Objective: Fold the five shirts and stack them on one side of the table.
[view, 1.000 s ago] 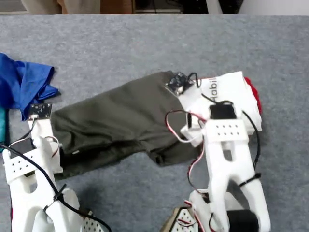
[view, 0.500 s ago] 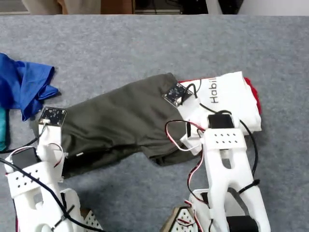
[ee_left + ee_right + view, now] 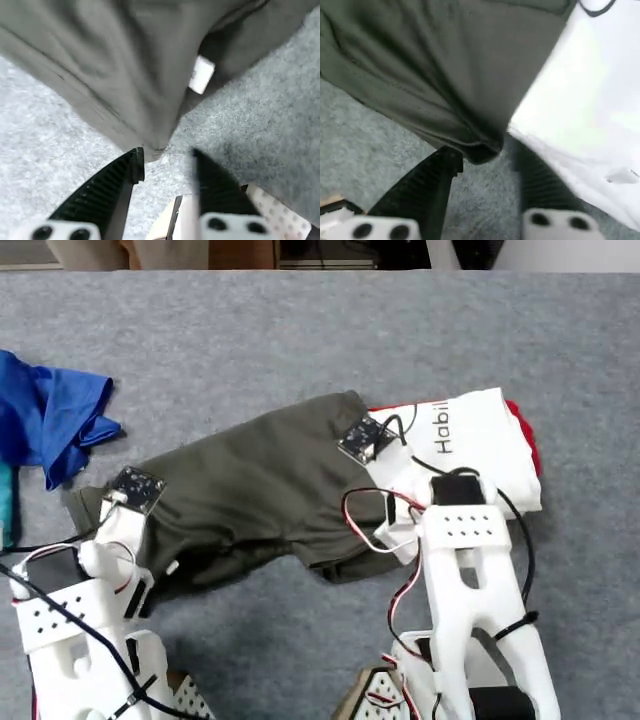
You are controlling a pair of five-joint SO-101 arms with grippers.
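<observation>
- Grey carpeted surface, two white arms at its near edge.
- Olive shirt lies spread across the middle, wrinkled, running slantwise from near left to far right. Its right end overlaps the white shirt.
- White shirt is folded at the right side, on top of a red shirt whose edge shows along its far and right sides.
- Blue shirt is crumpled at the left edge, apart from the olive one.
- Left hand: open at a bunched hem of the olive shirt at its left end; a white tag shows on the cloth just beyond.
- Right hand: open at a fold of the olive shirt at its right end, where it meets the white shirt.
</observation>
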